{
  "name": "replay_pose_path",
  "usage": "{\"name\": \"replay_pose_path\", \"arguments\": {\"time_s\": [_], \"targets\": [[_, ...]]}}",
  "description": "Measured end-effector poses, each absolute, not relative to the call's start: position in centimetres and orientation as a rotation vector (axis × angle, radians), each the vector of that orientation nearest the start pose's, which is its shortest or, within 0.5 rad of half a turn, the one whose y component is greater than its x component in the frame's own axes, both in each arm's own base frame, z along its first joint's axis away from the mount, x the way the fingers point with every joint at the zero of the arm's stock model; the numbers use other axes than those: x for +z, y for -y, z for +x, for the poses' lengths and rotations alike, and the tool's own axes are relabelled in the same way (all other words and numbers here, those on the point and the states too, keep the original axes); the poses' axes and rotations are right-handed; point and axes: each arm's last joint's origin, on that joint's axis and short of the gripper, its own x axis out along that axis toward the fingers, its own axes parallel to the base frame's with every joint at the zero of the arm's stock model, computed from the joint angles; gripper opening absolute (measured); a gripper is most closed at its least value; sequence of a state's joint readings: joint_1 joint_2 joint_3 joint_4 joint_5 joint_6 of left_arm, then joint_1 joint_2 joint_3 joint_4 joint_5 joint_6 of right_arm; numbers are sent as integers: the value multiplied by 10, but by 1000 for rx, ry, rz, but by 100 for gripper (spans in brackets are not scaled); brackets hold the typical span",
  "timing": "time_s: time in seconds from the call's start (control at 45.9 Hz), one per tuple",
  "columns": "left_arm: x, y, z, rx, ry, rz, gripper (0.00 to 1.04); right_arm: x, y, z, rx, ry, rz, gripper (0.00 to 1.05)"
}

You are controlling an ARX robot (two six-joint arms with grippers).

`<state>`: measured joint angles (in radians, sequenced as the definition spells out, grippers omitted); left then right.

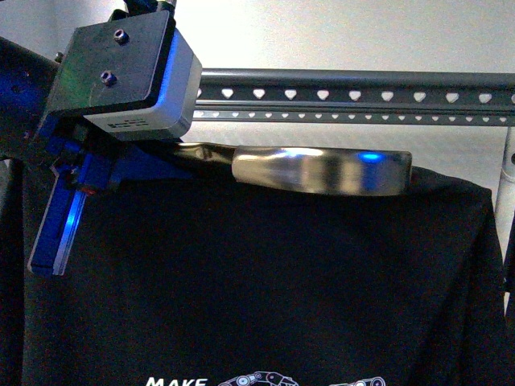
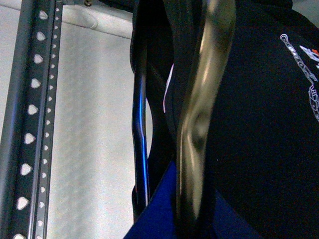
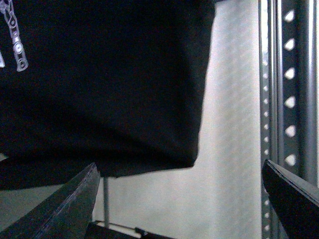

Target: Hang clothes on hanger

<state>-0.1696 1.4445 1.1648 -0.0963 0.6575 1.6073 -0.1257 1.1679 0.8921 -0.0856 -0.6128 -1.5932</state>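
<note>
Left gripper (image 1: 378,173), fingers closed on the gold hanger, lies along the black T-shirt's (image 1: 265,281) top fold, near the drying rack (image 1: 354,80). Right gripper (image 3: 179,167) gapes empty. Best keep holding the hanger steady, not dragging cloth.

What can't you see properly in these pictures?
Front view: the black printed T-shirt has its white words cut off by the bottom edge.
Left wrist view: the left gripper is blurred; whether its jaws pinch the shirt is unclear.
Front view: the grey metal drying rack with heart-shaped holes is partly hidden behind the left gripper.
</note>
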Motion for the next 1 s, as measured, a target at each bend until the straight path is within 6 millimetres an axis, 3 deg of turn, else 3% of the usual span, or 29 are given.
{"name": "replay_pose_path", "arguments": {"time_s": [0.174, 0.392, 1.002], "targets": [[322, 72, 315, -917, 360, 1396, 4, 310, -9, 280, 694, 118, -1424, 97], [322, 72, 315, -917, 360, 1397, 4, 299, -18, 302, 710, 76, -1373, 97], [322, 72, 315, -913, 359, 1403, 4, 304, -29, 340, 688, 43, -1239, 5]]}}
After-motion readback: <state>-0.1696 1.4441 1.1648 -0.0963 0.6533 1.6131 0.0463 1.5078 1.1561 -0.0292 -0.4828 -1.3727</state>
